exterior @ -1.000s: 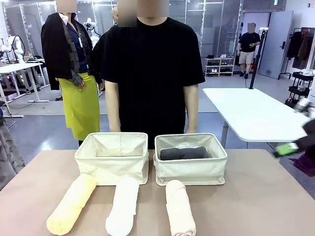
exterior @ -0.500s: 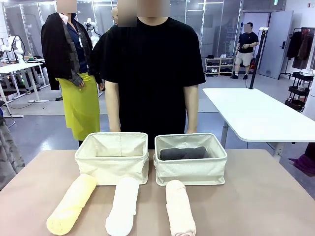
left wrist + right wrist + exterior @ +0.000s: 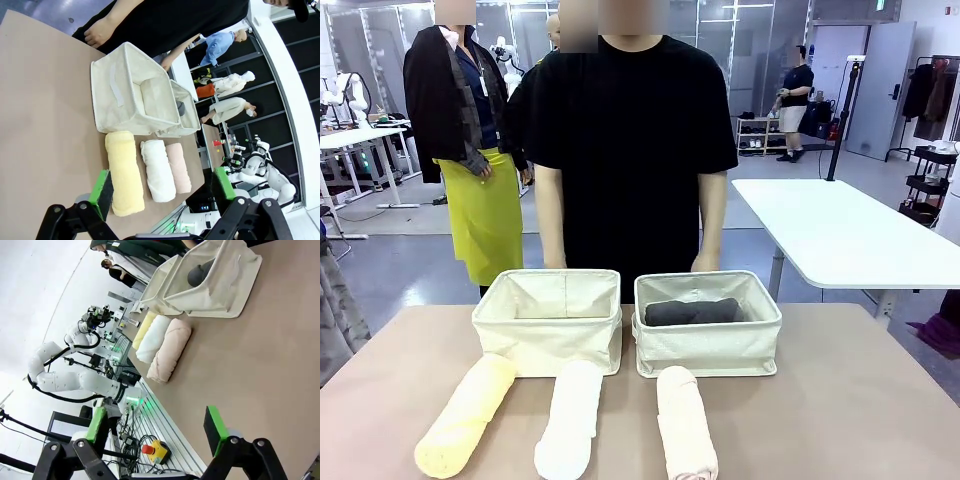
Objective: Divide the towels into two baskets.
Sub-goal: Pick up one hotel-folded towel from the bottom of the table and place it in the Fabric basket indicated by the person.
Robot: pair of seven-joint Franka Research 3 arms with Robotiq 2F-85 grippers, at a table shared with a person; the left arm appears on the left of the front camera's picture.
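Two cream baskets stand side by side mid-table: the left basket (image 3: 548, 350) holds nothing that I can see, and the right basket (image 3: 710, 352) holds the dark grey towel (image 3: 692, 312). In front of them lie the yellow towel (image 3: 467, 412), the white towel (image 3: 570, 418) and the pinkish-beige towel (image 3: 685, 423), all rolled. My left gripper (image 3: 162, 186) is open above the table's near edge, looking at the yellow towel (image 3: 124, 172), white towel (image 3: 157, 170) and pink towel (image 3: 178, 167). My right gripper (image 3: 156, 426) is open off to the side, well short of the pink towel (image 3: 169, 356).
A person in a black shirt (image 3: 630, 150) stands right behind the baskets, hands hanging at the table's far edge. A white table (image 3: 830, 235) stands at the back right. The tabletop (image 3: 840, 400) to the right of the towels is bare. My left arm (image 3: 75, 380) shows in the right wrist view.
A second ago my right gripper showed at the front view's right edge; it has since drawn back out of that view. The towels and baskets have not moved.
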